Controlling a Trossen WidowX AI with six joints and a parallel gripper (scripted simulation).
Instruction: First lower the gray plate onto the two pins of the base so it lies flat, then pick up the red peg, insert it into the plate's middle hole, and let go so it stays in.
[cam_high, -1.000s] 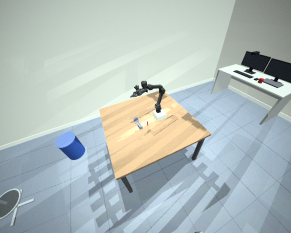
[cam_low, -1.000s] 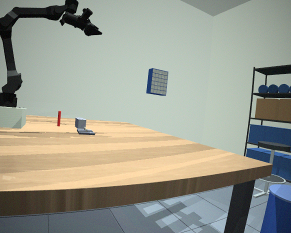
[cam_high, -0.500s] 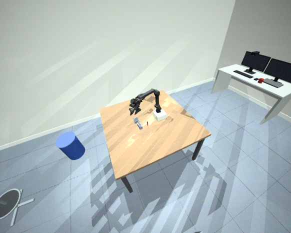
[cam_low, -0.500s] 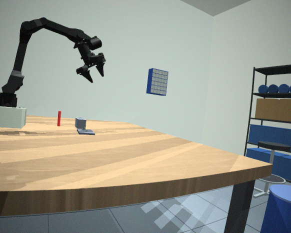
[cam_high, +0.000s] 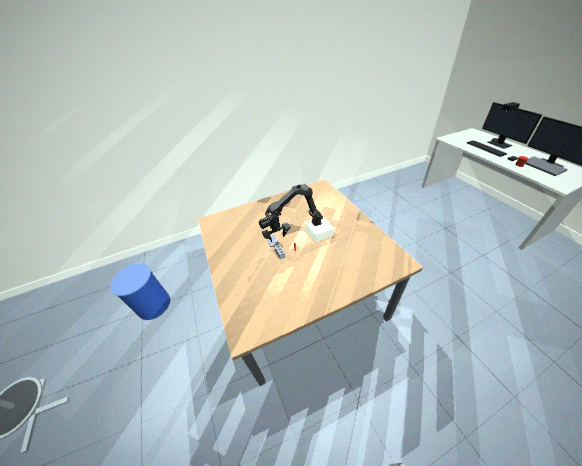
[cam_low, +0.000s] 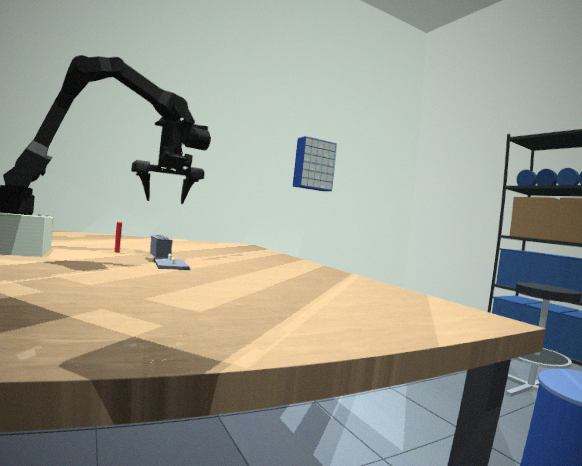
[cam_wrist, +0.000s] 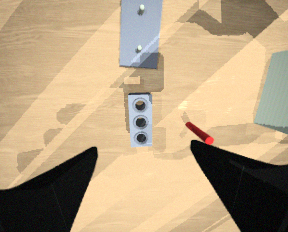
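The gray plate (cam_high: 280, 251) (cam_low: 161, 247) (cam_wrist: 135, 131) stands on the table as a block, its three holes facing up in the wrist view. The flat base (cam_high: 272, 242) (cam_low: 180, 266) (cam_wrist: 140, 27) lies beside it with a gap between, its two pale pins pointing up and bare. The red peg (cam_high: 295, 247) (cam_low: 118, 237) (cam_wrist: 199, 132) stands upright on the table, on the robot's side of the plate. My gripper (cam_high: 278, 239) (cam_low: 165, 202) (cam_wrist: 145, 147) is open and empty, pointing down well above the plate. The plate shows ahead of and between the fingertips in the wrist view.
The white mounting block (cam_high: 320, 231) (cam_low: 30, 235) (cam_wrist: 274, 95) under the arm stands beyond the peg. The wooden table (cam_high: 320, 290) (cam_low: 300, 320) carries all of these. A blue bin (cam_high: 142, 292) stands on the floor, away from the table.
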